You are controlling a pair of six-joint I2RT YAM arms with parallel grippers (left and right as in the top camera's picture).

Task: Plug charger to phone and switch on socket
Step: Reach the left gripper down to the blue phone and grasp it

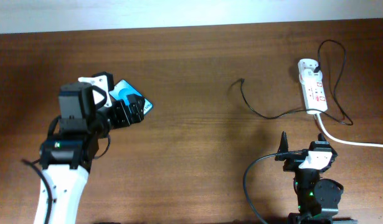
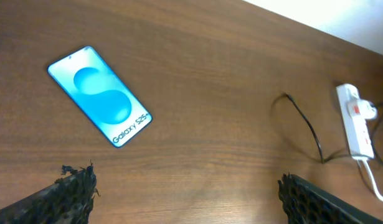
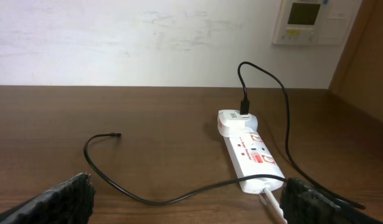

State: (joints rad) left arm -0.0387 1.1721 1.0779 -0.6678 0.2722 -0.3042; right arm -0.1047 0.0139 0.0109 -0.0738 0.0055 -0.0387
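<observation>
Left arm (image 1: 71,140) hovers above the phone (image 2: 99,95), jaws spread wide.

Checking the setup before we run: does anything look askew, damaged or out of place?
Nothing looks damaged or spilled. The phone lies diagonally, screen up. The charger is plugged in at the socket, its free tip loose, well apart from the phone.

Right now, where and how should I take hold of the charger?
Just behind the free plug tip of the charger, straight down from above, fingers astride the cable. Its free end sticks up off the table, so its sides are open too.
</observation>
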